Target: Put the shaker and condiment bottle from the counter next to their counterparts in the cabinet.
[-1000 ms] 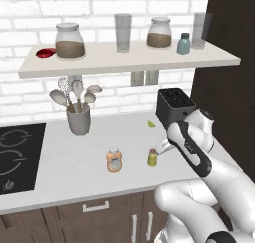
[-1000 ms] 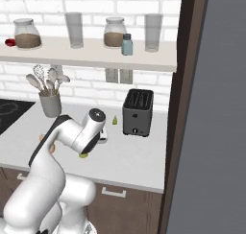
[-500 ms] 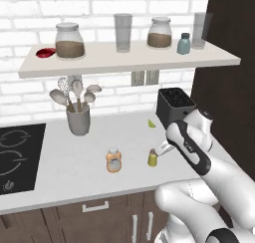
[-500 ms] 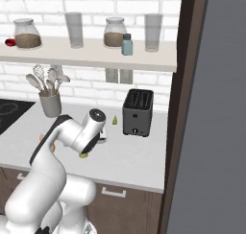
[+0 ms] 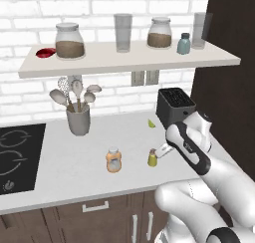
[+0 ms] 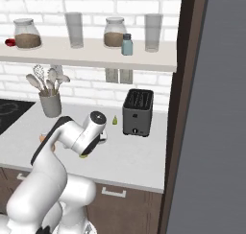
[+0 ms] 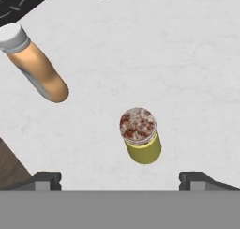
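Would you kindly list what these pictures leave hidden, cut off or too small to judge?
- Right base view: the arm covers most of the shaker and the condiment bottle.
- Left base view: the red item on the shelf is too small to read.
- Hand view: only the gripper fingertips show; the grey jar at the top edge is cut off.

olive-yellow shaker (image 7: 142,141), orange condiment bottle (image 7: 35,66)

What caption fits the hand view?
Open gripper above the shaker on the counter, condiment bottle nearby.
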You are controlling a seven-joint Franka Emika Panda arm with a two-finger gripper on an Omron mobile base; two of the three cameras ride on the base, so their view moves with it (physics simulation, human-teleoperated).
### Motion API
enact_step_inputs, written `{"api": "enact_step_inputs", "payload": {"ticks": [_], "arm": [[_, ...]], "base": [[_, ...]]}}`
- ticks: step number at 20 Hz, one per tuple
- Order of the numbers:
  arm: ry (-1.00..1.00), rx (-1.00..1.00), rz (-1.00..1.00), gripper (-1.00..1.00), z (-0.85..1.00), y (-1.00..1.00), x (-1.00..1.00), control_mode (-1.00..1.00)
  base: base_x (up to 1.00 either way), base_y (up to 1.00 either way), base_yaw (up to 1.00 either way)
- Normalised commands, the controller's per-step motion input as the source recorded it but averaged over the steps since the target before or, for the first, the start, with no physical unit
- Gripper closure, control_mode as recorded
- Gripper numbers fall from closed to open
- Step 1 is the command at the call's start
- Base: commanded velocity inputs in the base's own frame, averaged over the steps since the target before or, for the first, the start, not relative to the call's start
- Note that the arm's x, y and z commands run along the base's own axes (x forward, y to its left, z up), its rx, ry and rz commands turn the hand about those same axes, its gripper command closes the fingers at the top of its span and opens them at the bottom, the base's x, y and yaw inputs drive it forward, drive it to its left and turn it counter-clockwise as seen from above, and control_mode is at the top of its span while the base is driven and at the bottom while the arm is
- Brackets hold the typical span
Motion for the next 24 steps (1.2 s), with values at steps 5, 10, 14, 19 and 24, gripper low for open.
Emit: {"api": "enact_step_inputs", "payload": {"ticks": [5, 10, 14, 19, 24], "arm": [[-0.02, 0.0, 0.04, -1.0, -0.15, 0.06, 0.01, -1.0], [-0.02, 0.0, 0.04, -1.0, -0.22, 0.07, 0.01, -1.0], [-0.03, 0.0, 0.03, -1.0, -0.22, 0.07, 0.04, -1.0], [-0.06, 0.0, 0.03, -1.0, -0.22, 0.04, 0.05, -1.0], [-0.07, 0.0, 0.02, -1.0, -0.22, 0.02, 0.05, -1.0]], "base": [[0.0, 0.0, 0.0], [0.0, 0.0, 0.0], [0.0, 0.0, 0.0], [0.0, 0.0, 0.0], [0.0, 0.0, 0.0]]}}
